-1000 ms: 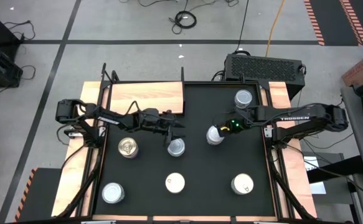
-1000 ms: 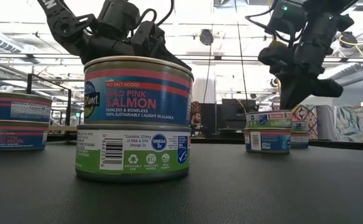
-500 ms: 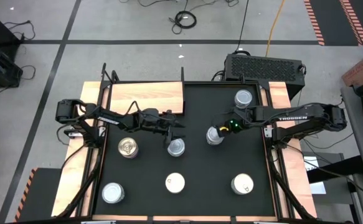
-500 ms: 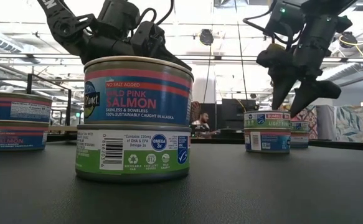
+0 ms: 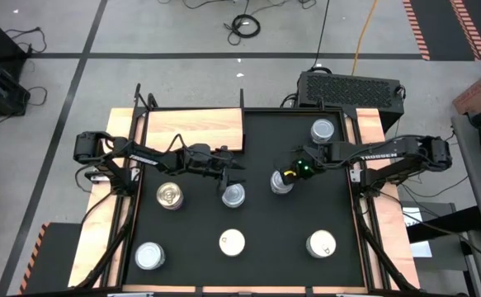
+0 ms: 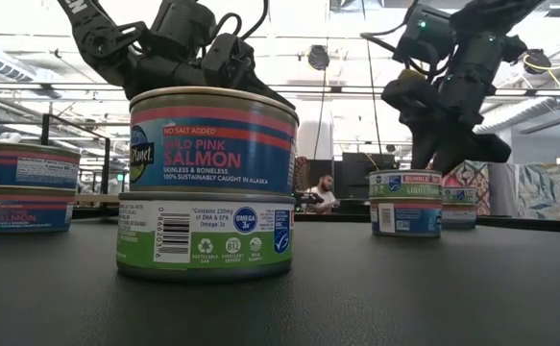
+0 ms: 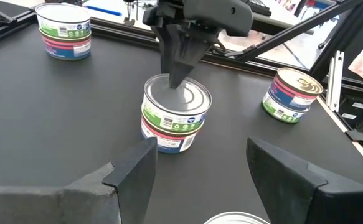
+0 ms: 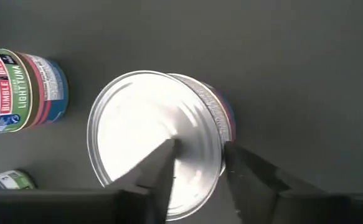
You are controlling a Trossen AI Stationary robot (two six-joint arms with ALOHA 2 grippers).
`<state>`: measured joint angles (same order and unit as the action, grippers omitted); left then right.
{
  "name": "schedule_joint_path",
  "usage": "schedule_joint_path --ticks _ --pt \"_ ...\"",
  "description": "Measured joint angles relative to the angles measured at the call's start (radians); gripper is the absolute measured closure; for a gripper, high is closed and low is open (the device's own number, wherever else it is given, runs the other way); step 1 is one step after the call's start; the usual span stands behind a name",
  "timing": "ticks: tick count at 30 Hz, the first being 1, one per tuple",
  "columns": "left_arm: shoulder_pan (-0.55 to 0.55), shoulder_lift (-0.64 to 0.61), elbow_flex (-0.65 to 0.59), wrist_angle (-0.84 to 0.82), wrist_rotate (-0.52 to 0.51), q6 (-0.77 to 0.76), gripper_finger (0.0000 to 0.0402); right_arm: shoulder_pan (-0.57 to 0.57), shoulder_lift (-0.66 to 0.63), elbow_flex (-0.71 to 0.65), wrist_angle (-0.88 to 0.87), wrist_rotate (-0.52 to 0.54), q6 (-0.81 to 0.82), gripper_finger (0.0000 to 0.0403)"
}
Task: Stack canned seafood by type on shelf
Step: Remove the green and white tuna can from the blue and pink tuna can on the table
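Your right gripper [image 8: 197,163] stood narrowly parted, fingertips touching the stacked silver-topped round tin [image 8: 153,134], bare black mat [image 5: 265,239] all around.

Tins in red, blue and green bands on black

The two-tin stack [image 6: 210,183] nearest the low camera has a red-and-blue salmon label above a green-and-white one with a barcode. Below the right gripper [image 8: 197,163] and its dark fingers [image 8: 149,174], a tin stack [image 7: 175,113] shows a pale silvery top and green, white and red bands. The tabletop [image 5: 306,210] is black; the shelf [image 5: 192,130] is light wood with grain.
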<state>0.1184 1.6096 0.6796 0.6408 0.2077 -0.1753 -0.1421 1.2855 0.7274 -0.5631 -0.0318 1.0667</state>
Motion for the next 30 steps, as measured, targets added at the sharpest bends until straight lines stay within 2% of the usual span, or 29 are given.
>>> schedule_joint_path --ticks 3,5,15,25,30 --pt "0.000 0.000 0.000 -0.002 0.000 0.000 0.0154 -0.001 -0.001 -0.001 -0.007 0.003 -0.006 0.0365" --pt "0.000 0.000 0.000 -0.002 0.000 0.000 0.0154 -0.001 -0.001 -0.001 -0.006 0.006 -0.011 0.0390" --pt "0.000 0.000 0.000 -0.007 0.001 0.000 0.0154 -0.009 -0.027 -0.006 0.007 0.005 -0.023 0.0403" --pt "0.000 0.000 0.000 -0.004 0.046 -0.002 0.0154 -0.016 -0.104 -0.010 0.040 0.027 -0.016 0.0402" --pt "0.010 0.002 0.011 -0.004 0.047 -0.091 0.0154 -0.016 -0.119 -0.009 0.067 0.030 -0.028 0.0402"
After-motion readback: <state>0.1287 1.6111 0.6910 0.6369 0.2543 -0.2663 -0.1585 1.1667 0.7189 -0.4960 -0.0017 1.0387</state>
